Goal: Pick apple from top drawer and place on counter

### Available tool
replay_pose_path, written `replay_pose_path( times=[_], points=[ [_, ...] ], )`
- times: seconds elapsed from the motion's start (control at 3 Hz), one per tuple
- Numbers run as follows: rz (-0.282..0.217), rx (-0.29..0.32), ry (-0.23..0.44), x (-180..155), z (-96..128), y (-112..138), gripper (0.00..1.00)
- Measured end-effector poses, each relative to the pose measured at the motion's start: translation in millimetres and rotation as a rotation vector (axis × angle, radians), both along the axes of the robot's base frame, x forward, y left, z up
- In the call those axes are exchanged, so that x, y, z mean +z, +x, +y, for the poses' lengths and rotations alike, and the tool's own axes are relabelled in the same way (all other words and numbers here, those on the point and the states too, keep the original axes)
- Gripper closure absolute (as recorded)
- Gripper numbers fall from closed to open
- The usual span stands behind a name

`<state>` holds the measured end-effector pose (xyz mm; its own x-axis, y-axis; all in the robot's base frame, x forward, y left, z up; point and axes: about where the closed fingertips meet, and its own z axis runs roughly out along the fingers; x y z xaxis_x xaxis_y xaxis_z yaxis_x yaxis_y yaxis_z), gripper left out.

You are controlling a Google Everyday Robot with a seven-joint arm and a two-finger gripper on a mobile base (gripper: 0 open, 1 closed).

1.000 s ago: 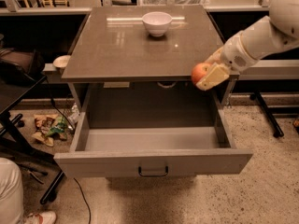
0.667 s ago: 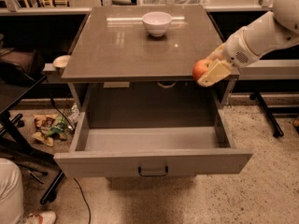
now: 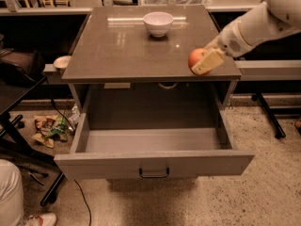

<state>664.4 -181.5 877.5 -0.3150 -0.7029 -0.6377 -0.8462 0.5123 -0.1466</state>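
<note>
While the wide, shallow grey top drawer [image 3: 155, 163] stands pulled out beneath it, the robot's two-finger gripper [image 3: 202, 62] hangs at the front right corner of the glossy brown-grey stone-like bench [image 3: 127, 51], with the small round red-orange apple [image 3: 195, 58] in its grasp. The jaws are closed to the fruit's width. One cream-coloured jaw lies across its near right flank, the other is hidden behind, and nothing else sits between them. The white arm [image 3: 256, 25] reaches in from the upper right.

Whether the apple rests on the slab or hangs just above it cannot be told from this angle. It is right at the front edge, well apart from the white ceramic bowl [image 3: 158, 22] at the back of the bench.

An apple this small should be light and firm, so weight is unlikely to trouble the grip. Its skin is smooth (probably waxy and a little slippery) and the flesh bruises if squeezed hard. The safest hold is a moderate pinch across the widest part, roughly as it looks to be held now.

The likelier risk comes at release — a round fruit rolls, and the polished surface offers little to stop it. So close to the edge, it could drop into the open drawer, and a spot further in looks wiser.
</note>
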Motion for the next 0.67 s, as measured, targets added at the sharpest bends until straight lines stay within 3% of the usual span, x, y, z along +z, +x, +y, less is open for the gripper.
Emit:
replay_pose_path(
  times=[0.33, 0.67],
  points=[
    [-0.006, -0.102, 0.055, 17.5, -0.5, 34.7, 1.00],
    [0.019, -0.208, 0.079, 15.9, -2.7, 61.7, 1.00]
  ],
)
